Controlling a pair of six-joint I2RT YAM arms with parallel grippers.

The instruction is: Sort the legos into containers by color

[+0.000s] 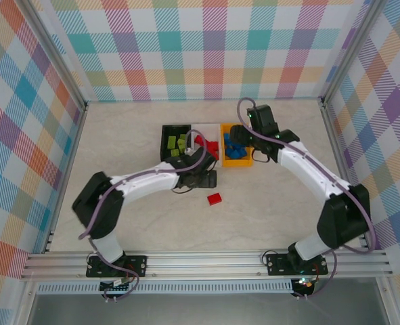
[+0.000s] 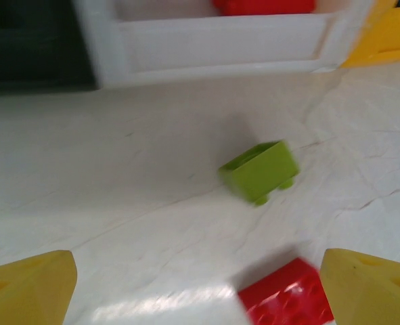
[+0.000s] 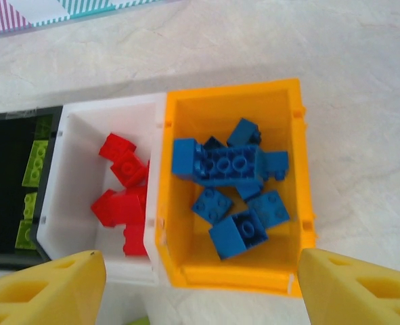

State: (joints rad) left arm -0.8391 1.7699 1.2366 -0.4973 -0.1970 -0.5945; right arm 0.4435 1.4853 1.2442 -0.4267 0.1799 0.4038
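Three containers stand in a row: a black bin (image 1: pixel 167 135) holding lime green legos (image 3: pixel 34 162), a white bin (image 3: pixel 112 108) holding red legos (image 3: pixel 122 196), and an orange bin (image 3: pixel 233 95) holding several blue legos (image 3: pixel 230 166). My right gripper (image 3: pixel 200 291) hangs open over the orange bin with nothing between its fingers. My left gripper (image 2: pixel 200 298) is open low over the table in front of the white bin (image 2: pixel 220 44). A loose green lego (image 2: pixel 260 170) lies ahead of it. A loose red lego (image 2: pixel 287 294) lies just inside its right finger (image 2: pixel 369 284).
In the top view the red lego (image 1: pixel 214 199) lies on the pale tabletop in front of the bins, beside my left gripper (image 1: pixel 203 177). My right gripper (image 1: pixel 242 139) is over the orange bin (image 1: pixel 237 161). Checked walls enclose the table on three sides.
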